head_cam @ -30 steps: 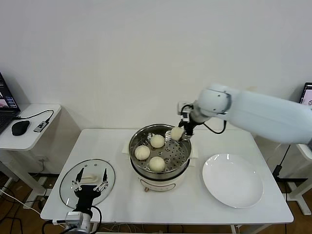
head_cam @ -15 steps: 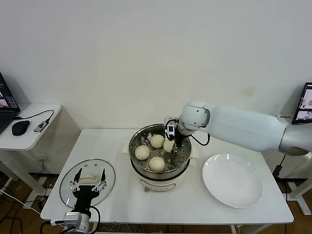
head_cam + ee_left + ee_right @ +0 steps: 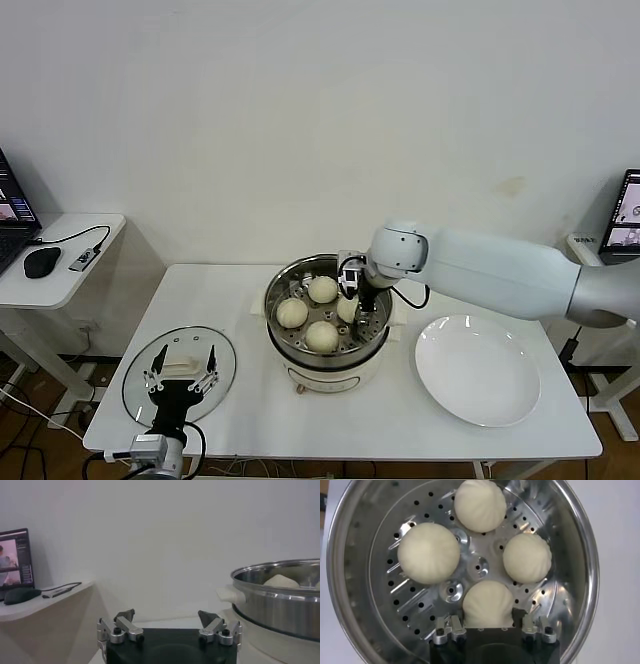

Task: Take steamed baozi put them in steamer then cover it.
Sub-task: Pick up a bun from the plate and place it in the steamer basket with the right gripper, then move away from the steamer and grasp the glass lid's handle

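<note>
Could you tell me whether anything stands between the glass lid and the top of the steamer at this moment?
Yes: the right gripper reaches down into the steamer beside the fourth baozi. The glass lid lies under the left gripper.

Head view: looked down from high up, far back, over the whole counter (image 3: 240, 290). Left wrist view: sat low by the counter's edge, faced level at the back wall, the steamer (image 3: 280, 600) only at the right edge. Right wrist view: looked straight down into it, very close. Steamer seen in all three.

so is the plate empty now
Empty: the plate shows only bare white; all four baozi sit on the steamer tray.
</note>
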